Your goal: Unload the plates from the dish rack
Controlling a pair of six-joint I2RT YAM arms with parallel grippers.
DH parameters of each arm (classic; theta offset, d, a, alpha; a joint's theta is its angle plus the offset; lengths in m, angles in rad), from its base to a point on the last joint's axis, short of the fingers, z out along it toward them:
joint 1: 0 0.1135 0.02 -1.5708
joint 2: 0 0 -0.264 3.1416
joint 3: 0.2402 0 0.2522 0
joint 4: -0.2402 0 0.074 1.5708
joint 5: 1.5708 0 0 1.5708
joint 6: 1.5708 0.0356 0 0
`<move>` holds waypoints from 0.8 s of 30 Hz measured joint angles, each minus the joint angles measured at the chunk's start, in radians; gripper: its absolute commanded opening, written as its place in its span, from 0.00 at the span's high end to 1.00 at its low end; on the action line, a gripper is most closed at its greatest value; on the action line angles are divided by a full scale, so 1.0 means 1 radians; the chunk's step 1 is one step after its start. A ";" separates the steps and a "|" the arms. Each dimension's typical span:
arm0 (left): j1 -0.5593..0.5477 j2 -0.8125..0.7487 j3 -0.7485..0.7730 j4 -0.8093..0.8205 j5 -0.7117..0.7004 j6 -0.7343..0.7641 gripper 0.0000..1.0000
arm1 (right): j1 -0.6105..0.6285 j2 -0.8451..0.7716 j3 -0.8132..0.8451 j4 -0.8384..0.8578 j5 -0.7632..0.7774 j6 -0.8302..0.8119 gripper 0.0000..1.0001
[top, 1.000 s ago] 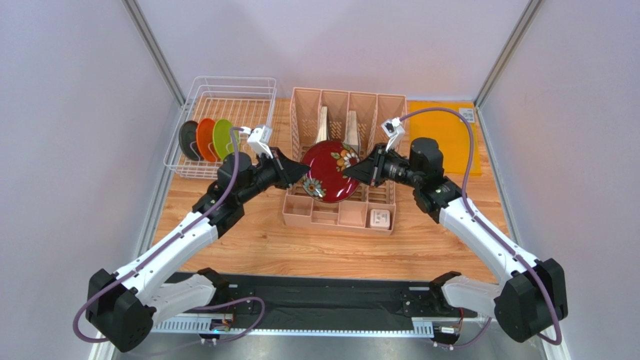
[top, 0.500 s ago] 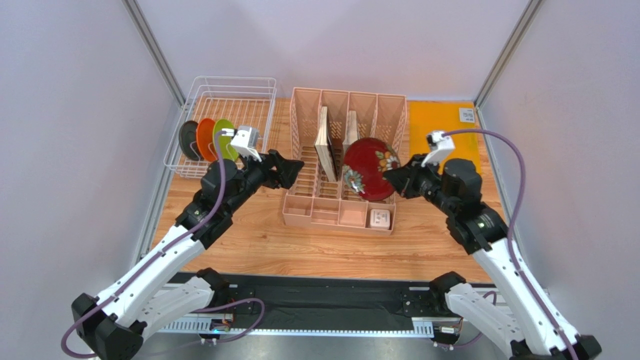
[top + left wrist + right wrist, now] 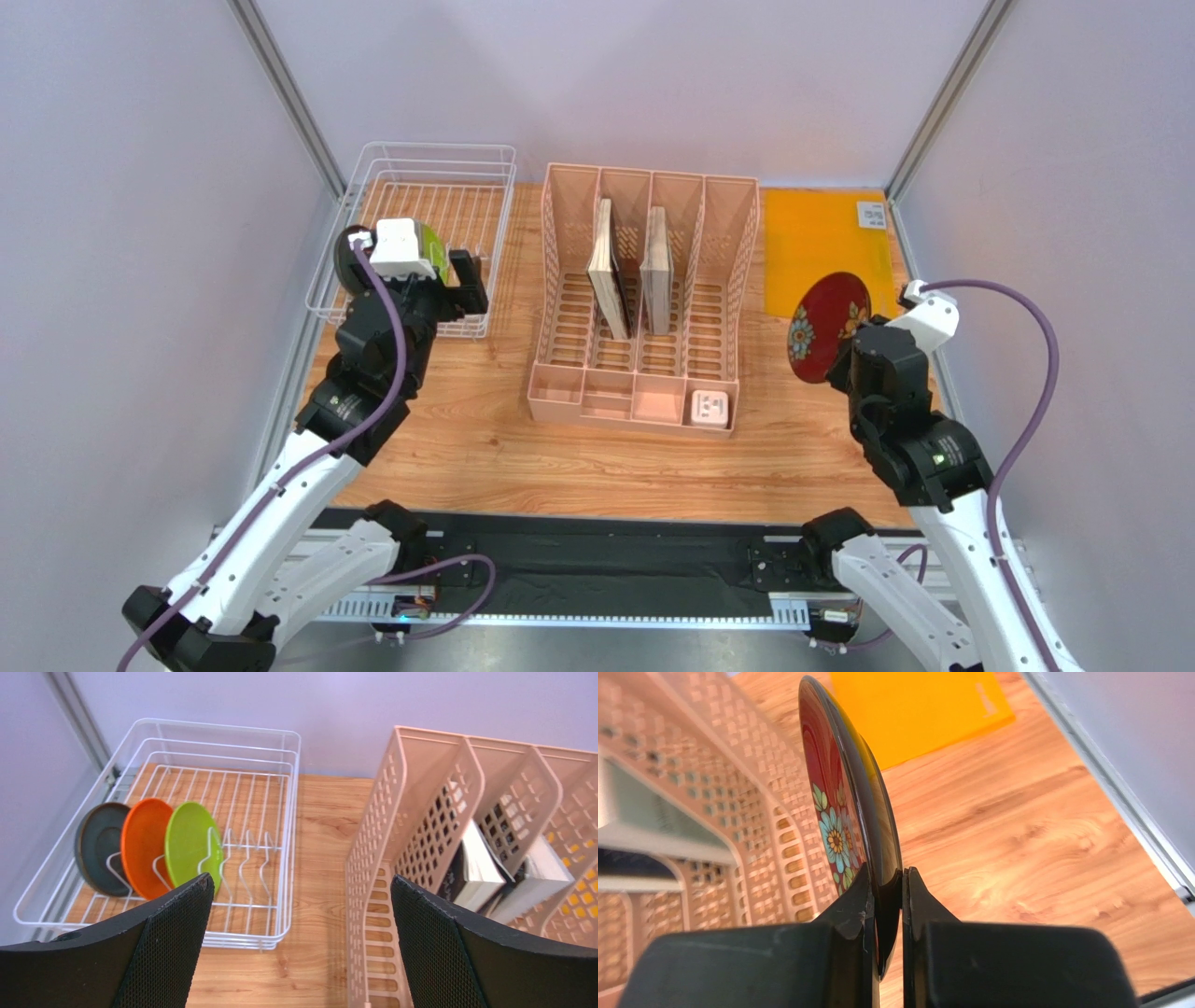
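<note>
Top, left gripper [image 3: 467,284]: over near edge of rack [image 3: 421,165], holding nothing.
Top, red plate [image 3: 828,325]: on edge in right gripper [image 3: 846,361], out of the rack, above table [image 3: 631,462] right of organiser [image 3: 561,280], at near edge of mat [image 3: 821,231].
Left wrist, left gripper [image 3: 300,889]: fingers wide apart, empty.
Left wrist, rack [image 3: 231,738]: green plate [image 3: 191,843], orange plate [image 3: 144,843] and dark plate [image 3: 98,843] stand upright in a row at its left end.
Right wrist, right gripper [image 3: 889,882]: clamped on red plate [image 3: 836,812] at its lower rim, plate upright, organiser on the left, mat beyond.

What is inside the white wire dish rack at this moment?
In the dish rack, three plates stand on edge at the left: dark slate plate, orange plate, lime green plate. The left gripper hides the middle of the near side.
</note>
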 measured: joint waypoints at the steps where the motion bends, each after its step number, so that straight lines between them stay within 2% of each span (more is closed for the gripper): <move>1: 0.016 0.000 0.000 -0.003 -0.002 0.000 0.00 | -0.011 0.012 -0.006 0.001 0.014 0.007 1.00; 5: 0.035 0.008 -0.001 -0.009 0.006 -0.001 0.00 | -0.151 0.101 -0.052 0.033 -0.019 0.019 1.00; 8: 0.040 0.024 -0.001 -0.014 0.019 -0.002 0.00 | -0.323 0.192 -0.131 0.104 -0.187 0.020 1.00; 10: 0.042 0.036 -0.003 -0.019 0.030 -0.005 0.00 | -0.391 0.232 -0.155 0.115 -0.238 0.019 1.00; 13: 0.051 0.041 -0.016 -0.021 0.051 -0.010 0.00 | -0.415 0.287 -0.166 0.135 -0.330 0.014 1.00; 19: 0.083 0.045 -0.048 -0.023 0.100 -0.031 0.00 | -0.479 0.400 -0.187 0.276 -0.557 0.013 1.00; 24: 0.126 0.057 -0.073 -0.021 0.150 -0.060 0.00 | -0.529 0.464 -0.203 0.311 -0.645 0.017 1.00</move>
